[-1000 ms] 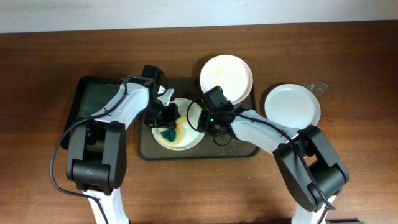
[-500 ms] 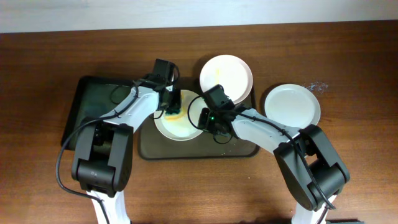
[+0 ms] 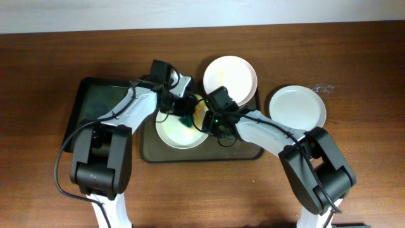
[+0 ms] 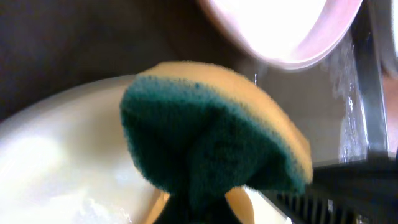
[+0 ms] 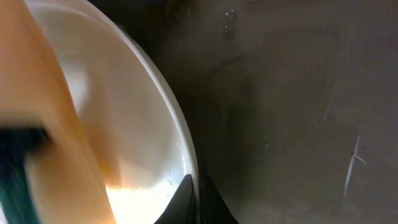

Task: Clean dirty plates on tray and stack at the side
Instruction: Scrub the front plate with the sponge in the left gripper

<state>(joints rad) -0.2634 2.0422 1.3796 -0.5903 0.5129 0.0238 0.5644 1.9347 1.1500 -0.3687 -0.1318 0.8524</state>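
Observation:
A white plate with yellowish smears lies on the dark brown tray. My left gripper is shut on a green-yellow sponge and presses it on this plate's far right part. My right gripper is shut on the plate's right rim, one finger inside and one outside. A second white plate with a faint yellow smear sits at the tray's far right corner. A third white plate lies on the table right of the tray.
A smaller black tray lies left of the brown tray, under my left arm. The wooden table extends around both trays. A few small specks lie near the third plate's far side.
My left gripper has wiped the sponge over the plate, from its left side to the far edge and now to the right part. The right gripper has held still on the rim.

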